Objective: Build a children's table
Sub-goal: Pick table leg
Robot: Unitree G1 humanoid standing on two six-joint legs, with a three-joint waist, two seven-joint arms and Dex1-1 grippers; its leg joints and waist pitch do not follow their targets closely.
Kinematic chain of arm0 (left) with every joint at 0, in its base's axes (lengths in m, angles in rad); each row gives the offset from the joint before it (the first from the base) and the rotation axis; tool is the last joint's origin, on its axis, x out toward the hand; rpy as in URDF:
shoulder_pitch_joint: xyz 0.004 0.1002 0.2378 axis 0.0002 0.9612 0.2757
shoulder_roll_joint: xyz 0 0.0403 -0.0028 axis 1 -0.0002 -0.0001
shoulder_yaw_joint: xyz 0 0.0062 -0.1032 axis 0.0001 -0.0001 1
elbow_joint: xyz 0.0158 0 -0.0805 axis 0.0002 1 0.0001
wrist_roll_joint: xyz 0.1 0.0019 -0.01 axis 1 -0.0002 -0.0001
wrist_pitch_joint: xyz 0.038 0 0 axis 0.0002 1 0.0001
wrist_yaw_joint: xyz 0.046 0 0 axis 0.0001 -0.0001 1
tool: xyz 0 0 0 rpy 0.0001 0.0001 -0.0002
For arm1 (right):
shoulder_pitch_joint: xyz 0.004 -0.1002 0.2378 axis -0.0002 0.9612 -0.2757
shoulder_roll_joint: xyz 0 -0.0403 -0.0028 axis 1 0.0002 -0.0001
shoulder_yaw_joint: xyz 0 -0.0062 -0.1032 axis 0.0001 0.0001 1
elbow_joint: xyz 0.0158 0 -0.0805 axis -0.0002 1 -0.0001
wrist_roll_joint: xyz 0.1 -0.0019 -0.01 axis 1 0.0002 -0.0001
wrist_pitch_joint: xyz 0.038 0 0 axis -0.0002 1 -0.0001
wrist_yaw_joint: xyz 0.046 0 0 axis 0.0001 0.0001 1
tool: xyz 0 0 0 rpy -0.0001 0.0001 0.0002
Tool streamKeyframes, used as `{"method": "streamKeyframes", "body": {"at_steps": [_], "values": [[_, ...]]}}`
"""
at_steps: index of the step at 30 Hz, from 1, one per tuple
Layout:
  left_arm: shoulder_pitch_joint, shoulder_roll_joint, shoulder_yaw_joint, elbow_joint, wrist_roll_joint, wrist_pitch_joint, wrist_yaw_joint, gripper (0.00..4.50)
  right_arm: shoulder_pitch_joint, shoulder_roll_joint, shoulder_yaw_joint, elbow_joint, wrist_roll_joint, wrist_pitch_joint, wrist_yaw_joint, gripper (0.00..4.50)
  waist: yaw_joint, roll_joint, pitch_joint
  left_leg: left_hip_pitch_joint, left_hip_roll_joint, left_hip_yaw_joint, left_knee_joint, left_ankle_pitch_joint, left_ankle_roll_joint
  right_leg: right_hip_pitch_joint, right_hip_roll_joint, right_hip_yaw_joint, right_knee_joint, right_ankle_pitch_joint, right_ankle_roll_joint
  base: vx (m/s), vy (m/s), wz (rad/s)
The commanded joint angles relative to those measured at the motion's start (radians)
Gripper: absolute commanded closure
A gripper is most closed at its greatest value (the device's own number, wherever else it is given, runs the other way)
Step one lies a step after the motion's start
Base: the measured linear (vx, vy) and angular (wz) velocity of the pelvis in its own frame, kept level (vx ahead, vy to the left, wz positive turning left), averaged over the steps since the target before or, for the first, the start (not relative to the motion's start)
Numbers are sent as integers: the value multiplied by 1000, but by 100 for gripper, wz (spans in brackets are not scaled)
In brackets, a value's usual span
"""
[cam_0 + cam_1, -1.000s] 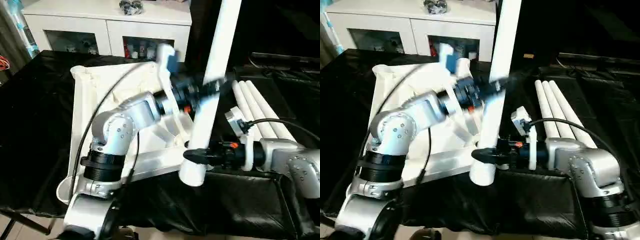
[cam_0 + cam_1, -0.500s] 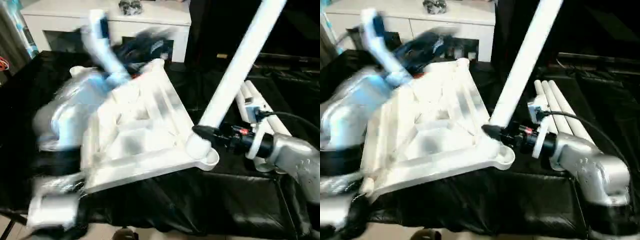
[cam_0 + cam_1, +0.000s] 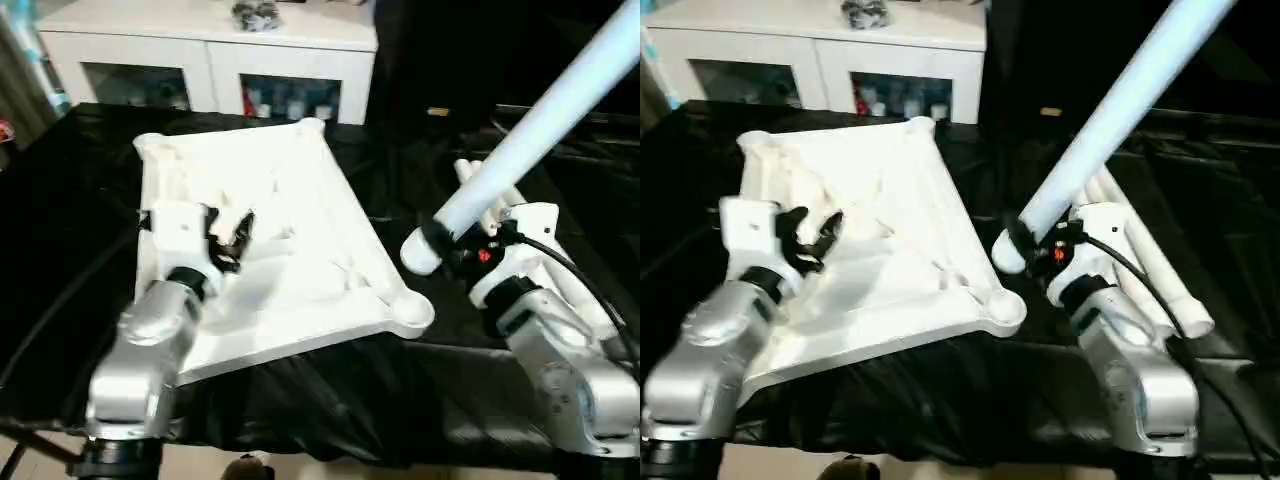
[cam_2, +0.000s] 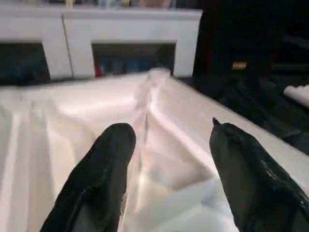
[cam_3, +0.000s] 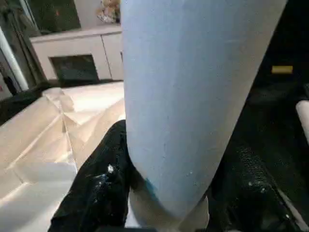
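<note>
The children's table top (image 3: 290,190) lies upside down on the black cloth, its ribbed hollow underside facing up. My left gripper (image 3: 227,238) hovers open over the left part of that underside, with nothing between its fingers (image 4: 104,159). My right gripper (image 3: 447,248) is shut on a long white leg (image 3: 1120,110) near its thick lower end. This leg slants up to the right. Its end hangs a little above and to the right of the near right corner socket (image 3: 411,312). More legs (image 3: 1160,285) lie side by side on the cloth behind my right arm.
A white cabinet (image 3: 210,55) with glass doors stands behind the work table. Black cloth (image 3: 60,220) covers the table all around the top. A black cable (image 3: 575,275) loops from my right wrist.
My left arm has swung away from the leg to the left and now hovers open over the table top. The right gripper has tilted the leg rightward and carried its end over to the corner socket.
</note>
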Motion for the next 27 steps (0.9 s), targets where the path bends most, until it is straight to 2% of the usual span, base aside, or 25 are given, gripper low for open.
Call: {"method": "streamKeyframes", "body": {"at_steps": [1,3,4,5,6,7,8,9,10,11,12,13,14,15,16,17,18,19,20,21,22,23,25,26,27], "values": [[-17,-13,-19,2,32,-12,22,154,16,-5,30,17,-29,-4,14,264,-5,-4,-53,29,20,-11,-80,-348,-60,11,-63,37,-102,-304,-47,0,0,0],[-26,-17,-22,21,40,-23,18,154,16,-5,57,44,-62,-45,19,264,-8,-4,-55,32,23,-18,-82,-344,-75,11,-51,29,-96,-285,-53,0,0,0],[-41,-23,-30,36,55,-32,31,154,11,-16,84,74,-98,-89,30,264,-20,3,-49,-32,-1,-64,-115,-364,-32,57,-53,-36,-77,-228,-68,-11,-9,20],[-43,-24,-32,38,58,-34,34,154,10,-18,89,80,-104,-98,31,264,-14,16,-60,-13,10,-84,-110,-403,-31,51,-49,-49,-79,-213,-77,-11,-9,20],[-50,-25,-34,47,64,-34,46,154,7,-20,98,93,-116,-114,33,264,-37,40,-65,6,38,-150,-115,-430,-5,47,-31,-67,-52,-90,-147,6,-40,49],[-56,-26,-35,53,71,-34,57,154,4,-21,102,98,-121,-120,33,264,-62,56,-60,23,69,-227,-144,-473,38,38,-4,-80,-1,-88,-212,17,-69,47],[-60,-28,-34,57,67,-35,58,154,1,-20,104,101,-120,-119,34,264,-78,68,-60,47,75,-303,-156,-469,86,16,13,-71,53,-164,-241,17,-69,47],[-63,-48,-23,60,31,-9,52,154,-1,-23,103,104,-120,-110,32,264,-82,58,-57,41,61,-323,-160,-473,110,14,14,-58,65,-183,-246,-3,-108,41],[-65,-61,-15,61,7,5,40,154,-2,-23,101,105,-117,-103,31,264,-80,26,-58,2,-46,-334,-152,-393,132,50,-12,-20,9,-160,-335,-20,-167,47],[-66,-63,-16,59,3,29,36,154,-2,-17,90,105,-103,-82,24,264,-81,19,-55,27,-21,-280,-104,-337,137,33,-44,8,-41,-136,-387,-20,-167,47],[-66,-63,-16,59,3,29,36,154,-2,-17,90,105,-103,-82,24,264,-63,-10,-45,-20,-78,-218,-36,-275,126,56,-100,40,-103,-141,-389,-22,-203,35],[-63,-58,-35,58,32,37,40,154,5,-29,97,104,-123,-67,13,264,-4,-31,-54,-9,-104,-111,64,-122,54,68,-136,36,-141,-299,-193,-21,-202,5],[-61,-58,-38,57,38,38,42,154,8,-33,100,101,-129,-65,11,264,20,-46,-37,-50,-77,-94,72,-59,43,77,-167,72,-142,-412,75,-21,-202,5],[-59,-61,-38,58,46,32,50,154,16,-33,101,97,-130,-62,12,264,34,-47,-45,-59,-67,-96,77,-93,65,91,-182,105,-130,-408,173,-19,-172,-6],[-57,-63,-36,58,47,30,54,154,19,-31,97,94,-124,-56,11,264,43,-47,-57,-78,-55,-110,112,-168,109,108,-230,151,-104,-285,240,-9,-113,3],[-56,-68,-33,60,49,26,61,154,24,-25,91,93,-118,-48,10,264,42,-46,-56,-84,-52,-124,135,-184,108,111,-251,151,-93,-120,179,-9,-113,3],[-53,-62,-39,56,53,28,57,154,30,-26,86,85,-118,-31,2,264,45,-41,-49,-71,-55,-122,110,-137,82,110,-209,107,-89,11,55,-17,-61,1],[-52,-58,-44,54,56,31,51,154,33,-25,82,79,-113,-20,-1,264,48,-32,-50,-55,-54,-119,87,-105,77,100,-182,86,-88,60,-11,0,0,0],[-51,-52,-52,52,61,34,45,154,36,-25,75,72,-106,-9,-2,264,48,-12,-53,-20,-39,-105,27,-47,98,83,-118,41,-86,74,-114,0,0,0],[-49,-47,-61,49,65,30,36,154,40,-24,66,66,-93,2,-1,264,36,12,-53,5,10,-111,-22,-25,152,67,-72,3,-74,0,-141,0,0,0],[-48,-44,-67,47,62,32,21,154,44,-29,60,62,-88,0,2,264,29,35,-64,38,64,-134,-39,-50,163,50,-56,-5,-52,-38,-139,-22,84,7],[-48,-42,-76,50,40,39,-10,154,46,-39,56,63,-98,-20,0,264,5,51,-70,59,128,-164,-57,-92,178,36,-63,-8,-14,-14,-148,-22,84,7],[-49,-31,-99,63,14,22,-75,154,47,-49,39,62,-101,-25,-7,264,-1,39,-57,53,95,-126,-65,-276,121,33,-84,7,-32,-17,-177,-42,84,8],[-53,-27,-110,76,4,8,-105,154,45,-50,23,58,-89,-21,-8,264,3,31,-49,47,53,-92,-62,-372,47,37,-106,22,-65,-77,-207,-48,76,9],[-56,-27,-120,80,3,1,-119,154,44,-53,8,52,-77,-14,-4,264,1,19,-42,38,36,-77,-58,-386,28,43,-115,28,-80,-146,-206,-53,52,7]]}}
